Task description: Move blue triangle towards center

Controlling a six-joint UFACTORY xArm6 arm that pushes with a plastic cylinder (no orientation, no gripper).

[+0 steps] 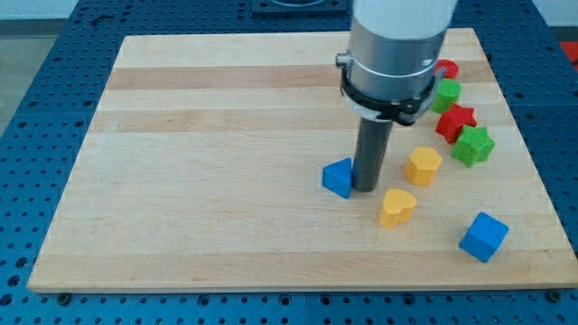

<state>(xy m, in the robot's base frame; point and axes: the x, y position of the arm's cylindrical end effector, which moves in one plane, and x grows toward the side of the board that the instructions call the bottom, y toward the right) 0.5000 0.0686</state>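
Observation:
The blue triangle (338, 177) lies on the wooden board (208, 162), a little right of and below the board's middle. My tip (365, 188) stands on the board right against the triangle's right side, touching it or nearly so. The dark rod rises from there to the arm's grey and white body at the view's top.
A yellow heart (397, 207) lies just right of and below the tip, a yellow hexagon (423, 165) to its right. A blue cube (484, 236) sits at the lower right. A red star (455, 122), a green star (473, 145), a green block (446, 93) and a red block (446, 69) line the right edge.

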